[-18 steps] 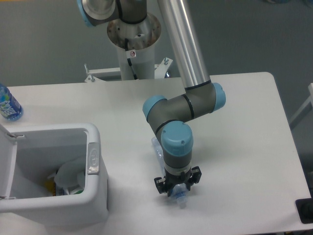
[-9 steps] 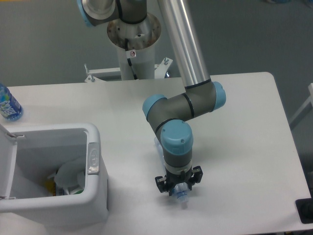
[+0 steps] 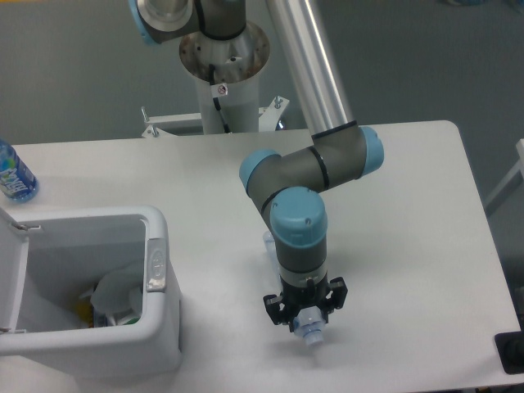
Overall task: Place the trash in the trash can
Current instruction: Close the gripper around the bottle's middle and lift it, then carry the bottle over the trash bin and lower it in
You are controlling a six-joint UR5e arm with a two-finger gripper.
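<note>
Now the crushed clear plastic bottle (image 3: 308,329) is gripped near its pale cap by the gripper (image 3: 304,315), jaws closed around it above the white table (image 3: 409,205), presumably so it can be carried to the trash can (image 3: 155,270). That bin is seen lid-open at the left with white paper already inside, and the blue-labelled water bottle (image 3: 13,173) is kept well apart; no obstacle is seen between.

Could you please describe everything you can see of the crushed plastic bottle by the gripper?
The crushed bottle is clear, thin plastic with a pale cap at its near end. It lies lengthwise under the arm, mostly hidden by the wrist: only the cap end below the gripper and a sliver of the body behind the wrist show. The black fingers sit either side of its neck; they clamp it, and the neck is lifted off the white table.
</note>
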